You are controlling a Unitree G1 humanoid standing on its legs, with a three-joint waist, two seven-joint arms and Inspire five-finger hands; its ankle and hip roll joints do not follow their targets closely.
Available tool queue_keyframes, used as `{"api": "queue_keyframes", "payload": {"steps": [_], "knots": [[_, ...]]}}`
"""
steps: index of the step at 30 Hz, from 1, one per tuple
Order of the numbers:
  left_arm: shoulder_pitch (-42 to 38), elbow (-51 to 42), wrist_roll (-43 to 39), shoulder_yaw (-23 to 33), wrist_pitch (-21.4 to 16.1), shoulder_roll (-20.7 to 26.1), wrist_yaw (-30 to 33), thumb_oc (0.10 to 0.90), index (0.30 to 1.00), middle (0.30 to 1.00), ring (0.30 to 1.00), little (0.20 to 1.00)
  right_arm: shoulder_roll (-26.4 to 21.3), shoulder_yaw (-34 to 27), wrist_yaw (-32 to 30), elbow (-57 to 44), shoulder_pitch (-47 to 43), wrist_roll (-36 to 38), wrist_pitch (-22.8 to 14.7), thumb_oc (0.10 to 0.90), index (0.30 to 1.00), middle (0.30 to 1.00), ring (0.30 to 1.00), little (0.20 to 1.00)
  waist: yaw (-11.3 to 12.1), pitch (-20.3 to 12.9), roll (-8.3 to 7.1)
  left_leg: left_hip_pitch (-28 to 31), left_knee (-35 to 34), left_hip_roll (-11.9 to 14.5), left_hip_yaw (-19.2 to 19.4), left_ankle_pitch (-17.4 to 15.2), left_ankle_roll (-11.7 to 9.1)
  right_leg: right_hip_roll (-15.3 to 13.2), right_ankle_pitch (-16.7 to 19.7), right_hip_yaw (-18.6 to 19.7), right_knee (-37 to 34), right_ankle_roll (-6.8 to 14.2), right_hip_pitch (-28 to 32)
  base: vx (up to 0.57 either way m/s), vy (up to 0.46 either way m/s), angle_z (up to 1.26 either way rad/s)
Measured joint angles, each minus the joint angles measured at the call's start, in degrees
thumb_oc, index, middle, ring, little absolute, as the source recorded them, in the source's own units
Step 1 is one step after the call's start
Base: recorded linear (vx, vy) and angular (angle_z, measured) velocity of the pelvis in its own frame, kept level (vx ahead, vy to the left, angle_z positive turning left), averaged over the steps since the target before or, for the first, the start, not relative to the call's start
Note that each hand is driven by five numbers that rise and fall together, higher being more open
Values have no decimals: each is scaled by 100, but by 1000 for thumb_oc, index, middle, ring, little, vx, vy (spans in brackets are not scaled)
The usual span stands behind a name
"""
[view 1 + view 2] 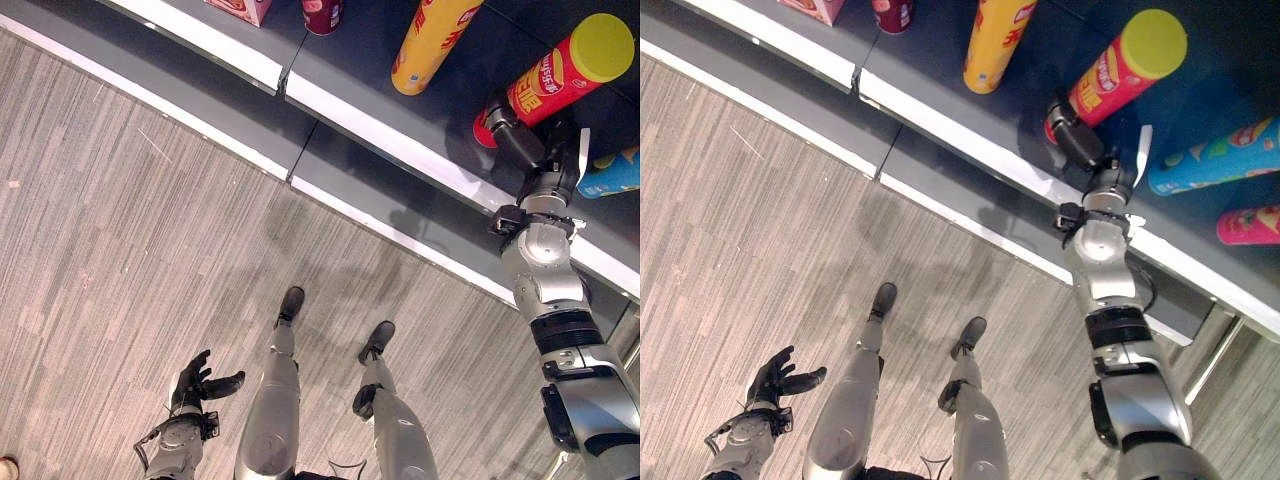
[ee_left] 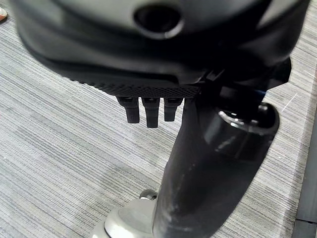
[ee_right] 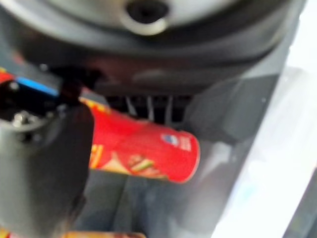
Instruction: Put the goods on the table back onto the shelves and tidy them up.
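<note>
A red canister (image 1: 555, 75) with a yellow lid stands on the dark shelf (image 1: 400, 140) at the upper right. My right hand (image 1: 522, 138) reaches onto that shelf, its fingers curled round the canister's lower end and the white-covered thumb on the other side. In the right wrist view the red canister (image 3: 143, 148) lies between the thumb and the fingers. My left hand (image 1: 195, 385) hangs low over the floor at the lower left, open and holding nothing; its fingers (image 2: 148, 111) are straight.
On the same shelf stand a yellow canister (image 1: 430, 40), a dark red can (image 1: 322, 15) and a pink box (image 1: 240, 8). A blue canister (image 1: 612, 172) and a pink one (image 1: 1250, 225) lie right of my right hand. Grey wood-pattern floor (image 1: 120, 250) spreads below.
</note>
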Motion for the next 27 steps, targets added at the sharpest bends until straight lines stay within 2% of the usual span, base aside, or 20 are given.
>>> {"api": "queue_keyframes", "payload": {"steps": [11, 13, 15, 20, 21, 23, 27], "knots": [[-14, 68, 10, 9, 0, -3, 1, 800, 900, 900, 900, 900, -173, -125, -331, -127, 180, -779, 66, 800, 900, 900, 900, 900, -60, -1, 4, 47, -9, 0, 2, 2, -1, -1, -1, 0, -1, 2, 47, -1, 1, 0], [-22, 193, 18, 15, 5, -47, 6, 800, 900, 900, 900, 900, -158, -481, -483, -1002, 793, -1058, 46, 800, 900, 900, 900, 900, -76, -1, 40, 47, -29, -11, -7, 1, 0, -12, -8, -11, -1, 9, 47, -14, 14, 3], [-22, 202, 32, 92, 10, -104, 14, 800, 900, 900, 900, 900, 132, -814, -521, -1490, 1206, -1215, 12, 800, 900, 900, 900, 900, -139, -1, 39, 47, -29, -9, -7, 1, 0, -10, -9, -9, 0, 9, 48, 0, 0, 0], [-26, 201, 64, 109, 19, -177, 19, 800, 900, 900, 900, 900, 605, -914, -504, -2053, 1898, -1235, -11, 800, 900, 900, 900, 900, -279, -1, 39, 47, -28, -5, -6, 0, -1, -5, -10, -8, -1, 11, 49, 0, 0, 0], [-27, 200, 67, 110, 24, -232, 19, 800, 900, 900, 900, 900, 895, -844, -455, -2303, 2229, -1236, -12, 800, 900, 900, 900, 900, -371, -1, 39, 47, -28, -1, 1, 0, -1, -4, -10, -7, -1, 12, 47, -9, 23, -5], [-43, 184, 68, 112, 17, -264, 19, 800, 900, 900, 900, 900, 900, -792, -345, -2323, 2369, -1242, -6, 800, 900, 900, 900, 900, -412, -1, 38, 46, -33, 5, 11, 0, -1, 1, -12, 5, -1, 15, 32, -10, 34, -3], [-50, 191, 69, 284, 84, -394, 30, 800, 900, 900, 900, 900, 1213, -760, -119, -2954, 3046, -1437, -34, 800, 900, 900, 900, 900, -594, -2, 27, 45, -57, 5, 20, -1, -1, -4, -22, 14, 0, 28, 20, -1, 5, 1]]}}
